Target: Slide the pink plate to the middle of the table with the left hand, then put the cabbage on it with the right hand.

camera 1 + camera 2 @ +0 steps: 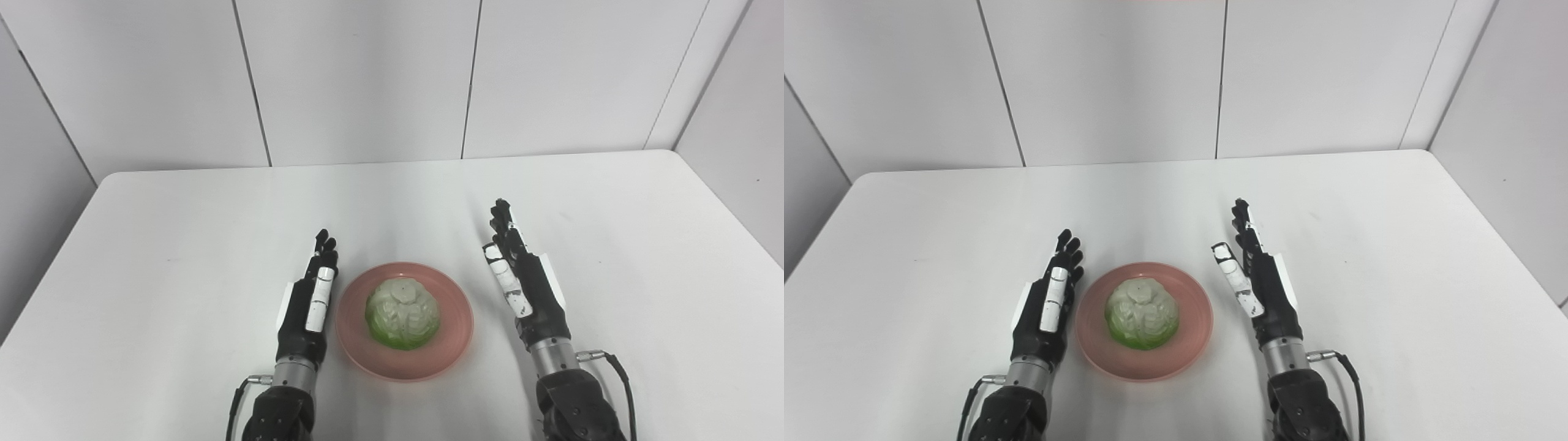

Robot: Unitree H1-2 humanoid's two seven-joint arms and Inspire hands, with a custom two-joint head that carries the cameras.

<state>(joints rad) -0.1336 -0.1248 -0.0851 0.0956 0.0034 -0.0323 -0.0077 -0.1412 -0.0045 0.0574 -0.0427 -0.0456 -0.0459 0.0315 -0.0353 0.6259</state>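
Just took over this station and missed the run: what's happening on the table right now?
Nothing is being held. The cabbage sits on the pink plate near the table's front middle. The left hand is open beside the plate's left rim, and the right hand is open, clear of its right side. The task looks finished.

A white table [184, 208] with rounded far corners stands pushed close against pale grey wall panels [361, 79] split by thin dark vertical seams. More grey panels angle in along both sides. The light is soft and even, shadows faint.
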